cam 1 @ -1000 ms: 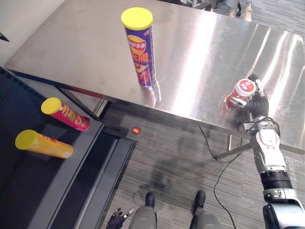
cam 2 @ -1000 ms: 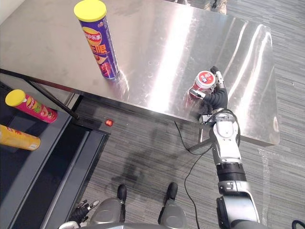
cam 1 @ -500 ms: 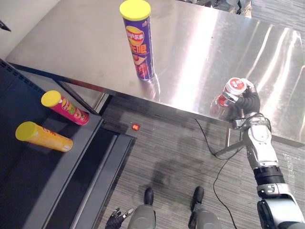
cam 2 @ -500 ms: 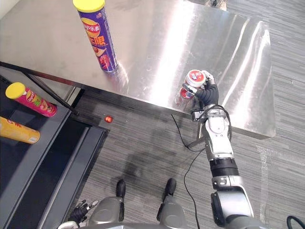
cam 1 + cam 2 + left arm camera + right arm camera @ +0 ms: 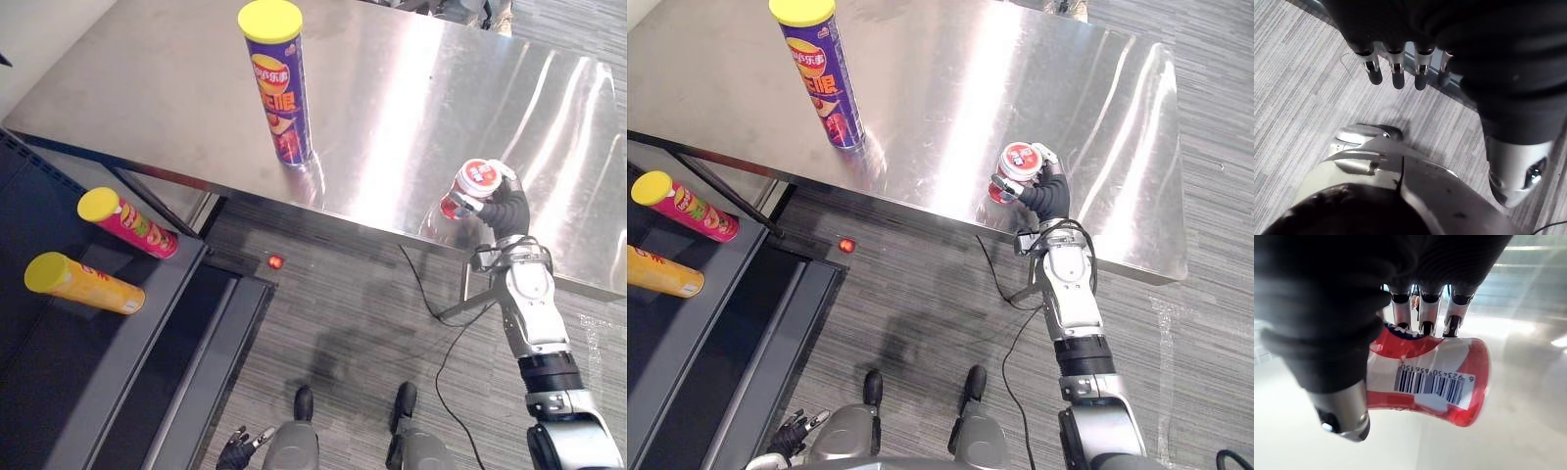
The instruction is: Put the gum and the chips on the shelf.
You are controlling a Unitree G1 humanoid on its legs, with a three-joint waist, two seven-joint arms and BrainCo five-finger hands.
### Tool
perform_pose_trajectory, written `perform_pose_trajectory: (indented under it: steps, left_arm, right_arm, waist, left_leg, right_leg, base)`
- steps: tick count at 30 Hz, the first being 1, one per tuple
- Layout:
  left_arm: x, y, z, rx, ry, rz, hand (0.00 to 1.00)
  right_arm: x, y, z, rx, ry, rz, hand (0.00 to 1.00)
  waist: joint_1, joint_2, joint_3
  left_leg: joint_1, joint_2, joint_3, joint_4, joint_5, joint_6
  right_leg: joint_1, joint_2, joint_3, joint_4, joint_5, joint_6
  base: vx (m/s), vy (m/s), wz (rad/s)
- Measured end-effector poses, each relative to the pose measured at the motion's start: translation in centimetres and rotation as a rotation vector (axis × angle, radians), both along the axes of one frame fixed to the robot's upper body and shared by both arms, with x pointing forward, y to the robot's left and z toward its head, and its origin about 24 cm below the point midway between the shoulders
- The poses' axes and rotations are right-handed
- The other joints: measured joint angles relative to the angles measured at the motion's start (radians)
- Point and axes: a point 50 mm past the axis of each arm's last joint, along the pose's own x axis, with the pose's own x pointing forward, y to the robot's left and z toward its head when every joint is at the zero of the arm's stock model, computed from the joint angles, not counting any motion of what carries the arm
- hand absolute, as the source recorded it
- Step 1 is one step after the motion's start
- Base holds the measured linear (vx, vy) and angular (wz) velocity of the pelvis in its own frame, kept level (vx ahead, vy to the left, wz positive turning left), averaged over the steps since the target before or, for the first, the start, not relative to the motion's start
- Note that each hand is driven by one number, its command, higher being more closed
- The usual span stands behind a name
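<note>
The gum (image 5: pixel 474 184), a small red tub with a white lid, is in my right hand (image 5: pixel 505 208), close over the steel table's front edge. In the right wrist view the fingers (image 5: pixel 1422 308) and thumb curl round the tub (image 5: pixel 1435 382), which lies tilted in the grip. The chips (image 5: pixel 278 93), a tall purple can with a yellow lid, stand upright on the table (image 5: pixel 147 88), well to the left of that hand. The dark shelf (image 5: pixel 59 372) stands low at the left. My left hand (image 5: pixel 242 448) hangs low with relaxed fingers (image 5: pixel 1396 68).
A pink can (image 5: pixel 127 223) and an orange can (image 5: pixel 83 284) stand on the shelf, both with yellow lids. A small red object (image 5: pixel 275 261) sits on the striped floor between shelf and table. Bare steel lies around the purple can.
My right hand's fingers have curled round the gum tub and carried it a little left, off the table top. The camera has shifted slightly. The left hand has not moved.
</note>
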Motion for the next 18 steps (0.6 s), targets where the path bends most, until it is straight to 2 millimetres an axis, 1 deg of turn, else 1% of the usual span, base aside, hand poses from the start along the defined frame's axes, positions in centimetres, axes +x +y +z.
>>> perform_pose_trajectory:
  steps: [2,4,6,8,11,14,16,18]
  left_arm:
    - [0.0,0.1,0.0,-0.001,-0.004,0.02,0.0]
    - [0.0,0.2,0.0,-0.001,-0.004,0.029,0.0]
    - [-0.1,0.4,0.0,0.0,-0.006,0.051,0.0]
    - [-0.2,0.5,0.1,0.001,-0.005,0.057,0.0]
    - [-0.3,0.5,0.0,0.006,0.009,0.048,0.0]
    - [-0.4,0.6,0.0,0.012,0.019,0.04,0.0]
    - [-0.5,0.6,-0.1,0.012,0.021,0.048,0.0]
    - [-0.5,0.7,0.0,0.014,0.022,0.048,0.0]
  right_arm:
    - [-0.8,0.2,1.3,0.0,-0.068,0.015,1.0]
    - [-1.6,0.0,2.1,0.013,-0.114,0.012,1.0]
    - [-2.4,-0.2,2.7,0.047,-0.164,0.009,1.0]
    - [-3.1,-0.5,2.8,0.074,-0.192,0.008,1.0]
    - [-4.1,-0.6,2.6,0.082,-0.2,0.017,1.0]
    - [-5.2,-0.6,1.8,0.077,-0.188,0.035,1.0]
    - [-5.7,-0.4,1.3,0.095,-0.178,0.04,1.0]
    - [-5.9,-0.3,0.6,0.112,-0.157,0.038,1.0]
  waist:
    - [-0.002,-0.003,-0.002]
    - [-0.001,-0.004,-0.003]
    - [-0.002,-0.013,-0.009]
    - [-0.003,-0.021,-0.014]
    - [-0.009,-0.024,-0.019]
    - [-0.011,-0.028,-0.044]
    - [-0.013,-0.032,-0.059]
    - [-0.023,-0.035,-0.067]
  left_leg:
    - [0.006,0.004,0.003,0.0,-0.001,-0.001]
    - [0.02,0.01,0.003,-0.001,-0.002,-0.003]
    - [0.025,0.015,0.007,-0.001,-0.004,-0.005]
    - [0.025,0.015,0.011,-0.002,-0.004,-0.005]
    - [0.034,0.014,0.014,-0.004,-0.004,-0.005]
    - [0.038,0.014,0.013,-0.008,-0.004,-0.006]
    - [0.038,0.013,0.011,-0.008,-0.004,-0.005]
    - [0.046,0.011,-0.003,-0.005,-0.004,-0.005]
  right_leg:
    - [0.004,0.004,0.004,0.001,0.0,0.0]
    - [0.018,0.01,0.007,0.0,0.0,0.0]
    - [0.021,0.015,0.015,-0.003,-0.001,0.0]
    - [0.022,0.016,0.019,-0.008,-0.001,0.0]
    - [0.03,0.016,0.021,-0.012,-0.001,0.0]
    - [0.033,0.015,0.02,-0.012,-0.001,0.001]
    - [0.034,0.015,0.016,-0.012,-0.001,0.001]
    - [0.051,0.013,0.001,-0.011,-0.002,0.001]
  base:
    - [-0.03,-0.011,-0.05]
    - [-0.01,-0.011,-0.02]
    - [-0.02,-0.026,-0.06]
    - [-0.03,-0.023,-0.06]
    - [-0.01,-0.006,-0.02]
    - [0.0,0.0,0.0]
    - [0.0,-0.003,0.04]
    - [0.0,-0.003,0.17]
